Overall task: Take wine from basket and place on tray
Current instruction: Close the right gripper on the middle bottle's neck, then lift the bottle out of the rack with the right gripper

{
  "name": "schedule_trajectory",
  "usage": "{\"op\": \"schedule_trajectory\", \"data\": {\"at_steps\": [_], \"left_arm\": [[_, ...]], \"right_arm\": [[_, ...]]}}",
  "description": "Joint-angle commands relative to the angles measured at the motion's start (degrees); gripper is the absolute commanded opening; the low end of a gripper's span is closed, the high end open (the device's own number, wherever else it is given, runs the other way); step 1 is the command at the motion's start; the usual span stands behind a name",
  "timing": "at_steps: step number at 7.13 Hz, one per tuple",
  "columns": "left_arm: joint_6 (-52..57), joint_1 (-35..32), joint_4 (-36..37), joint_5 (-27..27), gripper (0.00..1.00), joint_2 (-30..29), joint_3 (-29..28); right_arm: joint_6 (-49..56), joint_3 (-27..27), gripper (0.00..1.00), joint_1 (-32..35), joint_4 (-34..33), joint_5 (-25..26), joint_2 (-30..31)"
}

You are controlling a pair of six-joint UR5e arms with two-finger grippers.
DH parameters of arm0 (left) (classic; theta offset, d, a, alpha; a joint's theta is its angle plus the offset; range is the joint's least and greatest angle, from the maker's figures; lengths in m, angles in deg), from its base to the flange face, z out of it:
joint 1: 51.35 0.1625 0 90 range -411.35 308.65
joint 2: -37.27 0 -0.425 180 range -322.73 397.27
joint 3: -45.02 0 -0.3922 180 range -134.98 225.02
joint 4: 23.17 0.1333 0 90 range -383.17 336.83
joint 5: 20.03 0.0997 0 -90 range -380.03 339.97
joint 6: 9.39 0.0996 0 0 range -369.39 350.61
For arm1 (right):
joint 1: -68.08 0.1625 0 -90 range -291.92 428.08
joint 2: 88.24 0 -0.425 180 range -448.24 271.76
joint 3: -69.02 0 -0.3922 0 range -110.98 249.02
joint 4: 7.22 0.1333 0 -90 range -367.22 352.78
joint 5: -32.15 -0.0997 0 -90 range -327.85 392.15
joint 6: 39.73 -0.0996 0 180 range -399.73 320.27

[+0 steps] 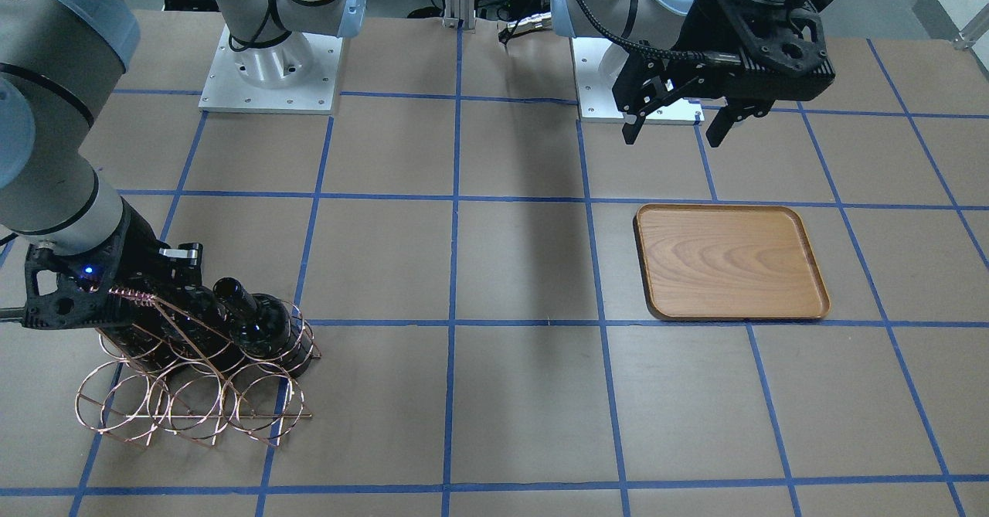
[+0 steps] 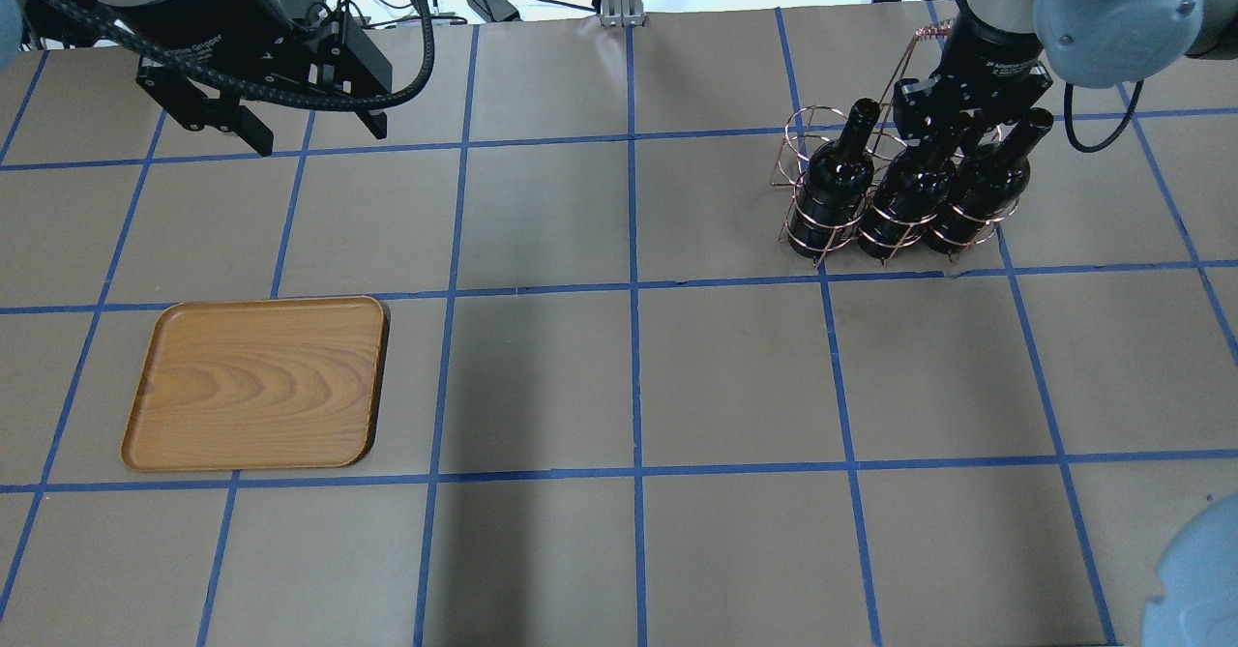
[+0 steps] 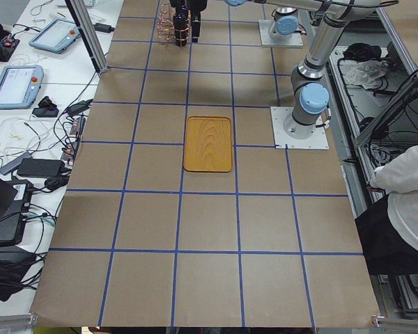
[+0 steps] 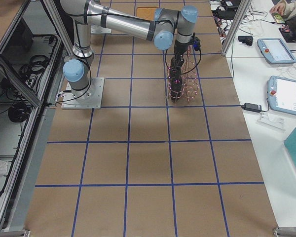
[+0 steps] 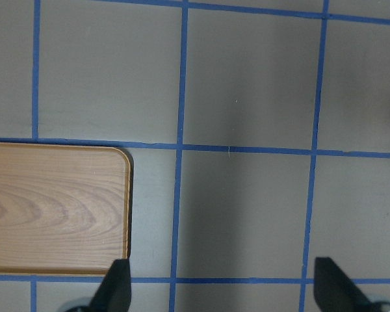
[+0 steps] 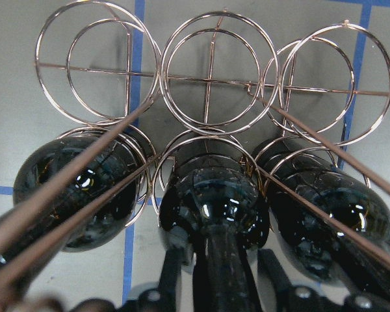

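Note:
The copper wire basket (image 2: 801,132) stands at the far right of the table and holds three dark wine bottles in its near row of rings. My right gripper (image 2: 953,130) is lowered over the middle bottle (image 2: 904,192). In the right wrist view the fingers (image 6: 175,250) stand on either side of this bottle's neck (image 6: 218,260) with small gaps, and the gripper (image 6: 221,253) is closing. The other two bottles (image 6: 84,195) (image 6: 331,208) stand beside it. The wooden tray (image 2: 256,381) lies bare at the near left. My left gripper (image 2: 311,130) hangs open and empty above the table behind the tray.
The basket's far row of rings (image 6: 211,78) holds nothing, and its twisted-wire handle (image 1: 131,294) rises beside my right wrist. Brown paper with blue tape lines covers the table (image 2: 629,386). The arm bases (image 1: 270,69) stand at the robot's edge. Operators' desks (image 3: 28,83) line the far side.

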Motion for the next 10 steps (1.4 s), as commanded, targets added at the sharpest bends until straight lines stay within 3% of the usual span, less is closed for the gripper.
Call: {"op": "schedule_trajectory", "data": {"at_steps": [1, 3, 5, 7, 9, 10], "left_arm": [[0.00, 0.00, 0.06, 0.00, 1.00, -0.03, 0.00], [0.00, 0.00, 0.06, 0.00, 1.00, -0.03, 0.00], [0.00, 0.00, 0.06, 0.00, 1.00, -0.03, 0.00], [0.00, 0.00, -0.03, 0.00, 1.00, -0.03, 0.00], [0.08, 0.09, 0.06, 0.00, 1.00, -0.03, 0.00], [0.08, 0.26, 0.06, 0.00, 1.00, -0.03, 0.09]], "right_arm": [[0.28, -0.16, 0.33, 0.03, 0.38, 0.22, 0.06], [0.38, -0.86, 0.21, -0.06, 0.73, 0.13, 0.84], [0.38, -2.26, 0.19, -0.06, 3.26, -0.22, 3.29], [0.20, -11.81, 0.19, 0.03, 17.19, -1.62, 7.16], [-3.11, -13.61, 0.19, 0.90, 24.87, -1.98, 12.51], [-10.97, -13.44, 0.19, 4.12, 28.90, -3.98, 14.28]]}}
